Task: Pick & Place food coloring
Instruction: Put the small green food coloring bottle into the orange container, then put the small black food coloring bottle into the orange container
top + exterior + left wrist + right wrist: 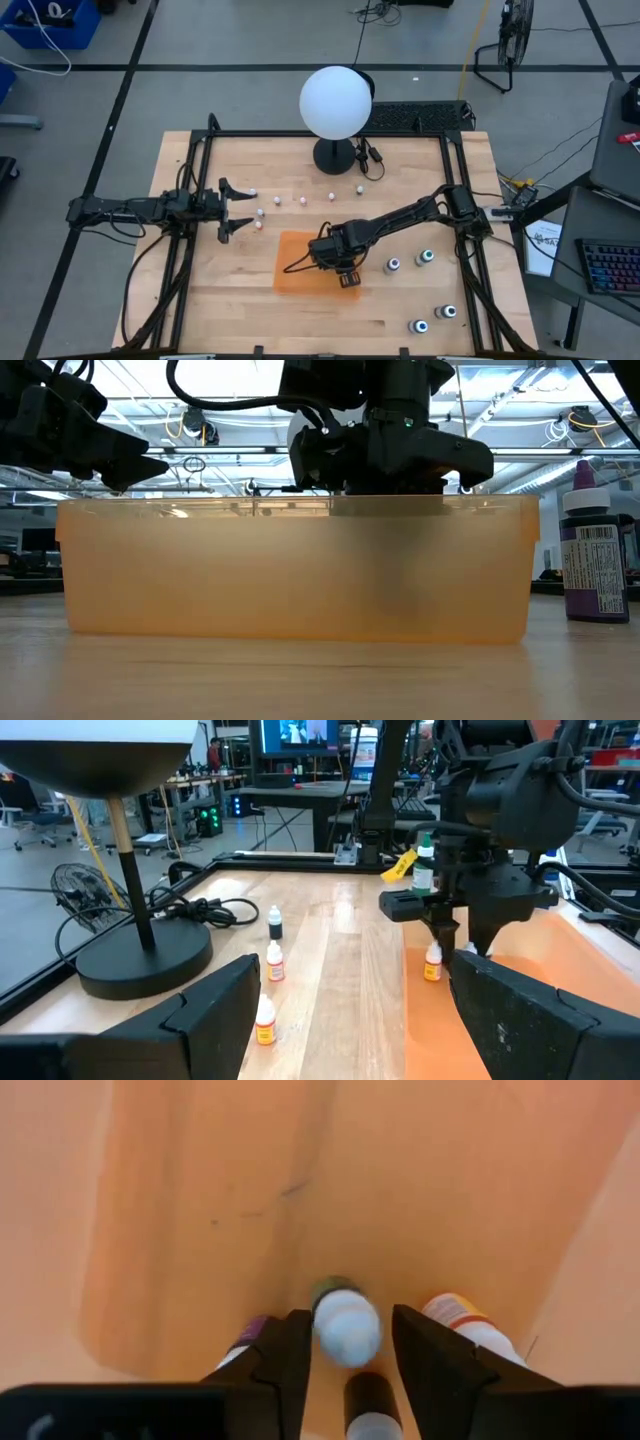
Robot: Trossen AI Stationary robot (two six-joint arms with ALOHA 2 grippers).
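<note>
Orange translucent bin (300, 270) mid-table, seen in the low view as a walled tub. Right gripper (347, 1342) lowered into it near the corner, pointing down at the floor of the bin. Fingers (285, 1365) parted a little, a white-capped small bottle (345, 1325) sitting in the gap between them; contact with the pads unclear, possibly just touching on one side. Three more bottles (462, 1320) standing on the bin floor around the fingertips: an orange-banded one to one side, a purple-labelled one by the other finger, a dark one under the gripper.

Left gripper (235, 209) hovering over bare wood at the table's left side, fingers (205, 1020) spread wide, nothing held. Scattered tiny bottles (303, 199) in a loose row on the wood between the left gripper and the lamp base (335, 157), several standing upright in the left wrist view. Four darker bottles (426, 258) with white-ringed tops standing on the wood right of the bin, two near it and two closer to the table's front edge. White globe lamp (336, 102) at the far middle of the table
</note>
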